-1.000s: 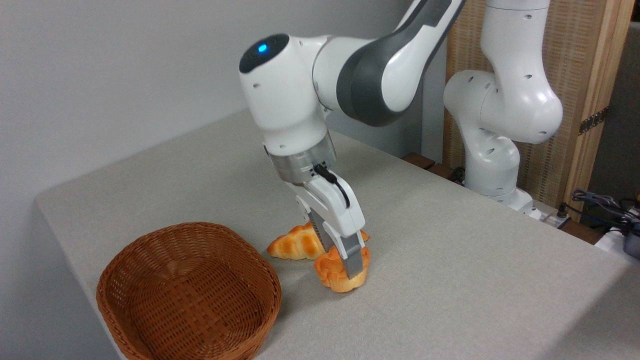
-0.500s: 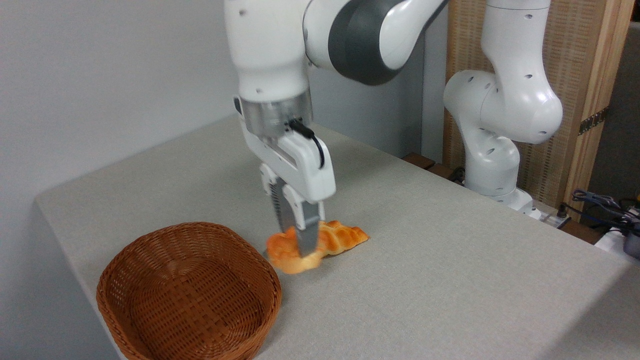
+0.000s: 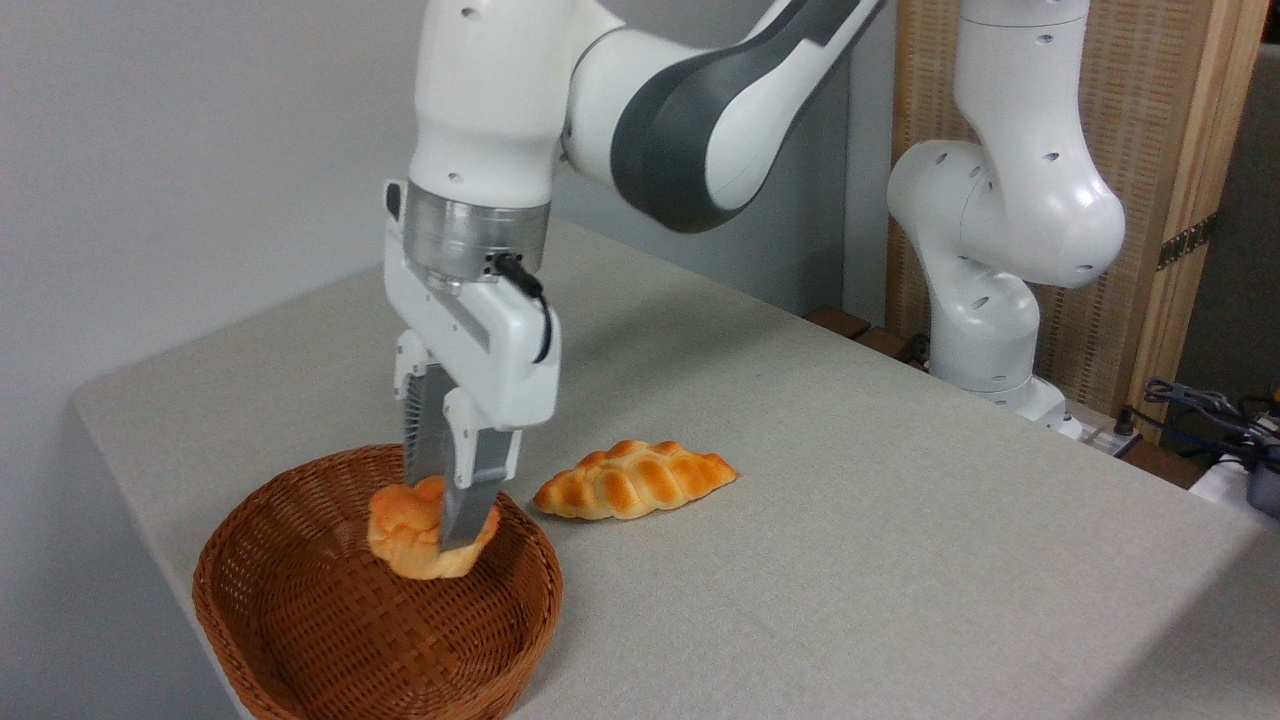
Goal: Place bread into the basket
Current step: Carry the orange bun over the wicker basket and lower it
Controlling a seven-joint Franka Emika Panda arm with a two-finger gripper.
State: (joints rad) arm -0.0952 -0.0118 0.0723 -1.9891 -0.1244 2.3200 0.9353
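Gripping the bread (image 3: 412, 535), gripper (image 3: 445, 520) clenched on it above the basket (image 3: 300, 620) at the table's (image 3: 900, 560) front-left corner; loaf (image 3: 635, 480) beside basket.

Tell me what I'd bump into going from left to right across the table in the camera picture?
Wicker basket → round bun held in the pincer over it → braided loaf → white robot base.

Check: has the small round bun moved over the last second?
Yes. The bun, held in the pincer, went left past the braided loaf to above the basket.
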